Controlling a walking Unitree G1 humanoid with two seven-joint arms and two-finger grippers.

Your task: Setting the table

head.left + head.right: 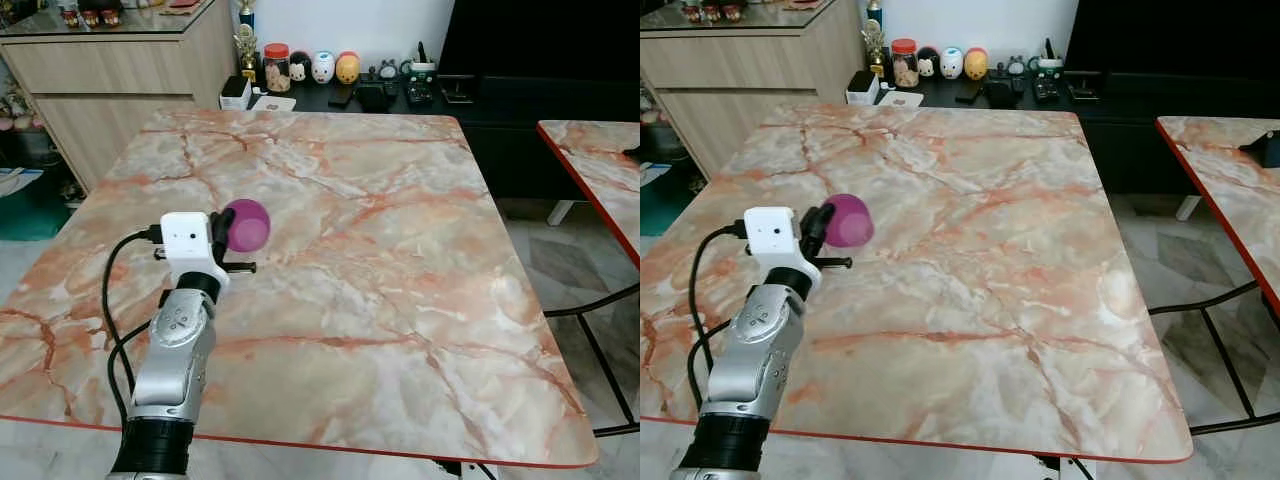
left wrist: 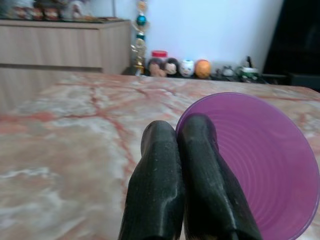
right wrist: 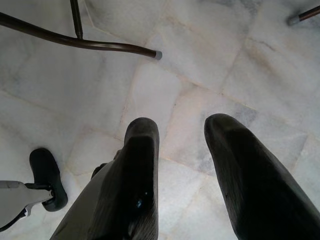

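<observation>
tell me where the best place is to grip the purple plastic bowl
By its thin rim, one finger inside and one outside, as the left gripper holds the purple plastic bowl now. Its body looks too wide and round to span, and it is tipped with its open mouth toward the wrist, so come from that side, above the marble table.

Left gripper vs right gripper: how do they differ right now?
The left gripper is over the marble table, fingers shut on the rim of the purple bowl. The right gripper hangs over the floor tiles, fingers apart, holding nothing. Both have two long black fingers.
</observation>
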